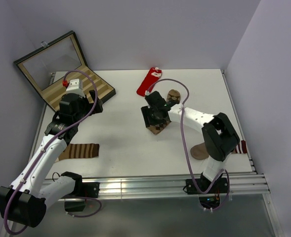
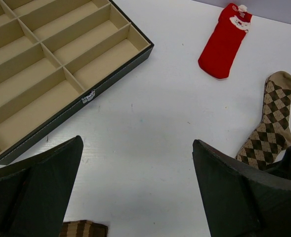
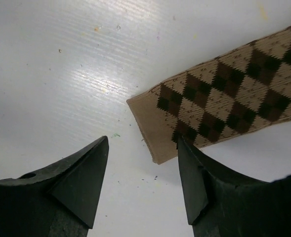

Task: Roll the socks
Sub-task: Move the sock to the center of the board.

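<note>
The red sock (image 1: 148, 82) with a white cuff lies flat at the back middle of the table; it also shows in the left wrist view (image 2: 224, 42). The argyle sock (image 1: 167, 106) lies flat below it, partly under my right arm, and shows in the left wrist view (image 2: 269, 126). My right gripper (image 3: 143, 148) is open just over the sock's plain tan cuff end (image 3: 150, 126), holding nothing. My left gripper (image 2: 135, 163) is open and empty above bare table, left of both socks.
An open black box (image 1: 61, 69) with tan compartments stands at the back left. A brown-and-cream striped sock (image 1: 78, 151) lies front left. A tan-brown sock (image 1: 200, 151) with a red-and-white striped cuff lies front right by the right arm.
</note>
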Available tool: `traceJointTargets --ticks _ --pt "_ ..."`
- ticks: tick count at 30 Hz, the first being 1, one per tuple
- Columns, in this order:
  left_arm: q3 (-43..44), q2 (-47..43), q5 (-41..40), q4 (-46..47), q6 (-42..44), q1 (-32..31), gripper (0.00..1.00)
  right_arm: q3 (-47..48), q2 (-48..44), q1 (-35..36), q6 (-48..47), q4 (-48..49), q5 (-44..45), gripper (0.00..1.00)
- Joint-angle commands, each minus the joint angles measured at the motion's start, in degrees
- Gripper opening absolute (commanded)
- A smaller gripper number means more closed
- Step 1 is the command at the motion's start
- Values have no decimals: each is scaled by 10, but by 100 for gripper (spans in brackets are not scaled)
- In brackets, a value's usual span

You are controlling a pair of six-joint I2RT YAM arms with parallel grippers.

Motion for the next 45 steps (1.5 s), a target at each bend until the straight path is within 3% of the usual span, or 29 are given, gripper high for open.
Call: traceJointTargets --ticks 1,8,12,34,45 --pt "-3 -6 -1 19 -1 -3 99 1 -24 -16 -52 -7 26 65" --pt "-6 -12 -7 20 0 -3 99 14 32 -39 -81 -3 6 47" --pt "-6 -11 -7 23 0 -2 99 22 64 -35 -81 -2 -8 45" --pt "21 41 -10 27 3 -2 99 86 121 15 -10 -4 4 48" --pt "0 1 -33 11 -8 -2 99 20 -20 57 -87 51 43 56"
